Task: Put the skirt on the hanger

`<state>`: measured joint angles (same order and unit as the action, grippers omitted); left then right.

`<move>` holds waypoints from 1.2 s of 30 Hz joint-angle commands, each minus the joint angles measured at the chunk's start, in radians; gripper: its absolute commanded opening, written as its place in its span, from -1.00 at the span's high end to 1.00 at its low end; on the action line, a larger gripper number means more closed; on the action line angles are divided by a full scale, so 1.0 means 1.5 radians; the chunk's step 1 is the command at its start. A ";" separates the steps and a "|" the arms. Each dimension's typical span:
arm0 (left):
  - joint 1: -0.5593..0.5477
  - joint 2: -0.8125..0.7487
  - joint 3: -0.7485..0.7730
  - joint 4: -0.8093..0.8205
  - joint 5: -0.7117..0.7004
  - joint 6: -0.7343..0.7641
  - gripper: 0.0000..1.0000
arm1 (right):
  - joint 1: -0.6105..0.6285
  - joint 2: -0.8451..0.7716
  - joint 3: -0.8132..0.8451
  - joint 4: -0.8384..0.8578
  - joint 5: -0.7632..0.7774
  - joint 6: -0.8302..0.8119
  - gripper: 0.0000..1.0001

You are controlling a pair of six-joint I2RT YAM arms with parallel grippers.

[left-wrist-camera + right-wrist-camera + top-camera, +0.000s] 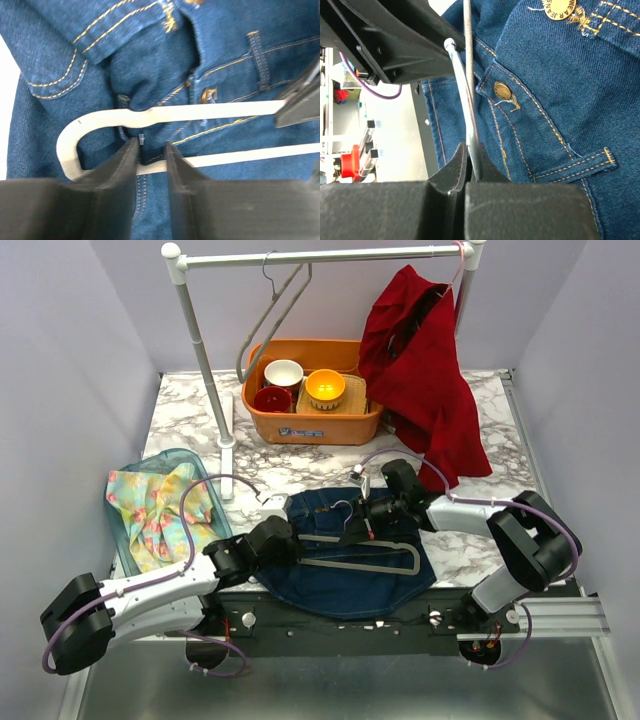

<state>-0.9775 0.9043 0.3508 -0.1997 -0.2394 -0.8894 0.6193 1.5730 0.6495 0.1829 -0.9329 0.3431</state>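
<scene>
A dark blue denim skirt (pixel 340 585) lies flat at the near middle of the marble table, with a grey hanger (pixel 385 562) lying on top of it. My right gripper (pixel 358 520) is shut on the hanger's metal hook (pixel 468 100), and the thin wire runs up from between its jaws (pixel 472 162) over the skirt's buttoned waistband (pixel 560 100). My left gripper (pixel 290 533) sits at the hanger's rounded left end (pixel 67 145). Its jaws (pixel 150 145) stand a narrow gap apart, reaching over the lower bar to the denim (pixel 150 65) inside the hanger.
A white clothes rack (pixel 205 360) stands at the back, with a red garment (pixel 425 380) and a spare hanger (pixel 275 310) on its rail. An orange basket (pixel 312 425) holds bowls. A teal bin (pixel 120 530) with floral cloth sits at the left.
</scene>
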 commanded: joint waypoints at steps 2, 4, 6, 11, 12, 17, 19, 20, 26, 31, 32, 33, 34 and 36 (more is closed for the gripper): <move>-0.004 -0.010 0.055 -0.018 -0.028 0.040 0.59 | -0.009 0.011 0.022 -0.013 -0.015 -0.017 0.99; -0.004 -0.025 0.070 -0.040 -0.023 0.048 0.84 | -0.009 0.007 0.026 -0.017 -0.019 -0.027 0.99; -0.004 -0.038 0.093 -0.052 -0.019 0.058 0.91 | -0.011 0.002 0.028 -0.020 -0.022 -0.030 0.99; -0.004 -0.075 0.166 -0.104 0.000 0.089 0.99 | -0.028 -0.021 0.040 -0.039 -0.016 -0.060 0.99; -0.004 -0.079 0.179 -0.113 0.002 0.096 1.00 | -0.031 -0.025 0.043 -0.049 -0.012 -0.065 0.99; -0.003 -0.102 0.285 -0.151 -0.006 0.145 1.00 | -0.050 -0.040 0.059 -0.079 -0.012 -0.097 0.99; -0.003 -0.102 0.315 -0.167 -0.012 0.159 1.00 | -0.054 -0.046 0.063 -0.088 -0.007 -0.113 0.99; -0.003 -0.103 0.340 -0.173 -0.014 0.168 1.00 | -0.060 -0.050 0.064 -0.092 -0.004 -0.115 0.99; -0.001 -0.146 0.402 -0.230 -0.081 0.194 1.00 | -0.105 -0.059 0.078 -0.120 0.005 -0.143 0.99; 0.000 -0.233 0.404 -0.253 -0.167 0.190 1.00 | -0.111 -0.046 0.085 -0.160 0.025 -0.169 0.99; 0.000 -0.246 0.386 -0.254 -0.194 0.186 1.00 | -0.111 -0.041 0.092 -0.165 0.026 -0.171 0.99; 0.000 -0.257 0.376 -0.253 -0.205 0.182 1.00 | -0.112 -0.037 0.093 -0.172 0.027 -0.175 0.99; 0.000 -0.279 0.366 -0.255 -0.216 0.165 1.00 | -0.111 -0.034 0.095 -0.177 0.027 -0.181 0.99; 0.000 -0.299 0.328 -0.252 -0.233 0.145 1.00 | -0.111 -0.024 0.100 -0.191 0.033 -0.188 0.99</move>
<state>-0.9794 0.5491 0.8925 -0.6399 -0.4042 -0.6224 0.4641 1.4883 0.7818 0.0254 -0.9821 0.1352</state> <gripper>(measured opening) 0.020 0.024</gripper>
